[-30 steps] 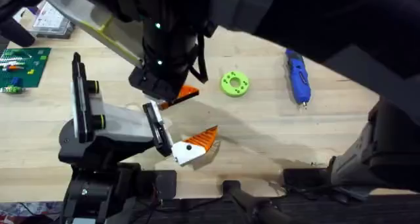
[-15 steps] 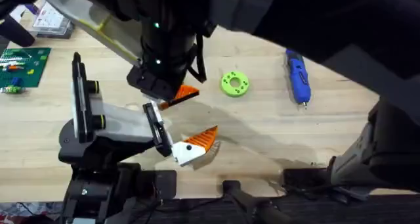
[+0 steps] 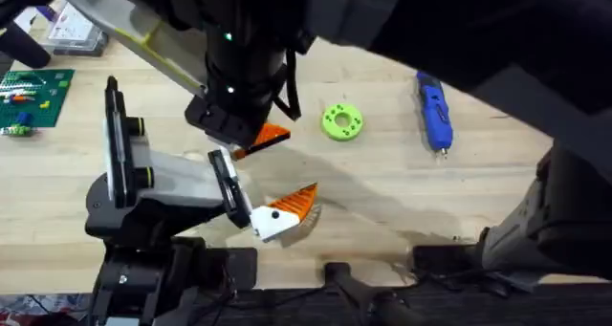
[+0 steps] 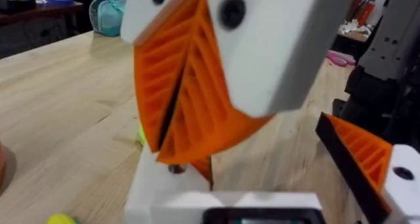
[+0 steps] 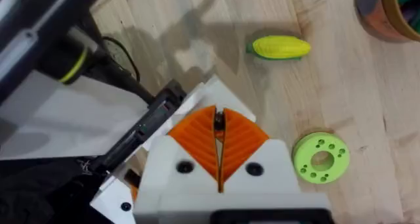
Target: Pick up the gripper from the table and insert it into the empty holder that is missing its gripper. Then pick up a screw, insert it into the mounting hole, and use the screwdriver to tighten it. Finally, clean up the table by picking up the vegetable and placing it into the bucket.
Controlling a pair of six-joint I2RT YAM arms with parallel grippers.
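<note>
Barely any shift is noted vs 1 s ago: right gripper is kept pinched on small dark item beside holder, so insertion is judged stalled.

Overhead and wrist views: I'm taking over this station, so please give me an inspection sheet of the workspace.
Surface: wooden table.
Job's things: screwdriver lying on the table; vegetable on the table, outside the bucket; holder projecting from the grey gripper body.
Clutter: lime-green ring on the table.
Grippers: right gripper fingers shut, beside the grey body.
Cables: black cable looped by the grey body.
Surroundings: green circuit board at the table's left end.
</note>
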